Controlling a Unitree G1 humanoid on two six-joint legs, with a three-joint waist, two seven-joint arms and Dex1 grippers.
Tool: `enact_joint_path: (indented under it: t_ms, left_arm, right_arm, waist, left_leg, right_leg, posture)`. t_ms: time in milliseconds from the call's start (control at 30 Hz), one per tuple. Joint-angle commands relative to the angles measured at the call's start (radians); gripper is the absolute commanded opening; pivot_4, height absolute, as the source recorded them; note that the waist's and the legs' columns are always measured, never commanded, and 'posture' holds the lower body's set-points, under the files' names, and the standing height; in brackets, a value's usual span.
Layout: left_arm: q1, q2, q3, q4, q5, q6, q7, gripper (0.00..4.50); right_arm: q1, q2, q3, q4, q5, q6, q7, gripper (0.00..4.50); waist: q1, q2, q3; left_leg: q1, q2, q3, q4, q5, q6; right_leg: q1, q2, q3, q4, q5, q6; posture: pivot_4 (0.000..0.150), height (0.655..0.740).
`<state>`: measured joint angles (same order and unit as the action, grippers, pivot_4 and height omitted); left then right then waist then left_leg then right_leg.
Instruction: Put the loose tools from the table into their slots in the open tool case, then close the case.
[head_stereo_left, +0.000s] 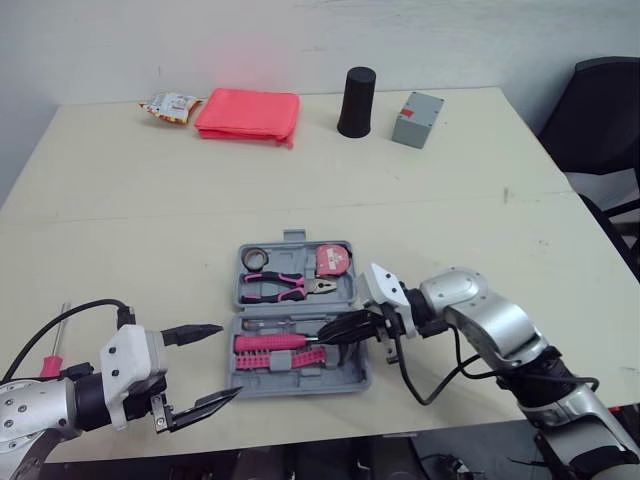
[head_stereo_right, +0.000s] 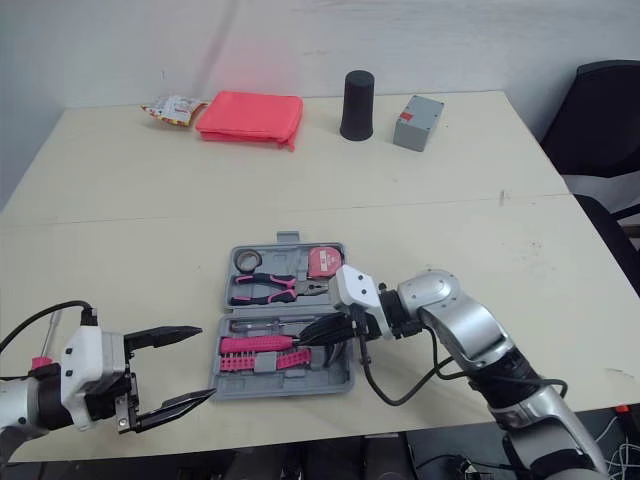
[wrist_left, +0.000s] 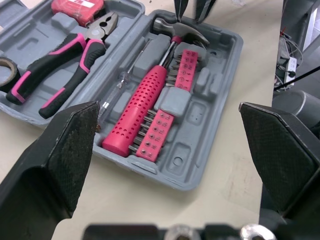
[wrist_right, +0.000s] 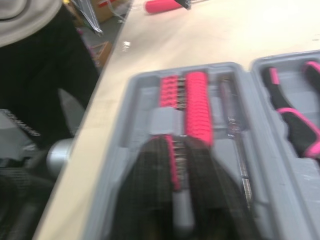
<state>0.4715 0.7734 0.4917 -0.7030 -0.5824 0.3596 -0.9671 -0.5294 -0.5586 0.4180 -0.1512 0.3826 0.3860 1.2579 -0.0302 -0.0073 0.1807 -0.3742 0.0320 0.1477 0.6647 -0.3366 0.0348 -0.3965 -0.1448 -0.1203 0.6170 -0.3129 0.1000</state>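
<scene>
With the hammer (head_stereo_left: 270, 342) and pliers (head_stereo_left: 275, 287) lying in the open case (head_stereo_left: 300, 385) on the counter (head_stereo_left: 300, 190), our right gripper (head_stereo_left: 325, 332) at the hammer's head (we cannot tell how its jaws stand) and our left gripper (head_stereo_left: 228, 362) with jaws spread beside the case, we judge that the loose screwdriver (head_stereo_left: 50, 363) and closing the lid remain.

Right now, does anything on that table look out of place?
Yes: a red-handled tool, probably a screwdriver, lies loose at the left edge of the table near the left gripper, outside the open tool case.
</scene>
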Motion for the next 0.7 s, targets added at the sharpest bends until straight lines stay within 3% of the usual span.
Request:
enact_joint_path:
  t_ms: [33, 700]
  left_arm:
    - [-0.011, 0.011, 0.004, 0.005, 0.008, -0.012, -0.004, 4.5]
    - [-0.005, -0.008, -0.006, 0.01, 0.017, -0.012, 0.019, 4.5]
  right_arm:
    - [0.023, 0.016, 0.031, 0.01, -0.047, -0.067, 0.022, 0.03]
    - [0.05, 0.0, 0.127, 0.06, -0.239, -0.17, 0.039, 0.03]
  waist:
    - [0.001, 0.0, 0.0]
    - [0.002, 0.0, 0.0]
  left_leg:
    - [0.0, 0.0, 0.0, 0.0, 0.0, 0.0]
    - [0.003, 0.0, 0.0, 0.0, 0.0, -0.001]
  right_leg:
    - [0.0, 0.0, 0.0, 0.0, 0.0, 0.0]
    - [0.002, -0.001, 0.0, 0.001, 0.0, 0.0]
  posture:
    - [0.15, 0.74]
    - [0.15, 0.74]
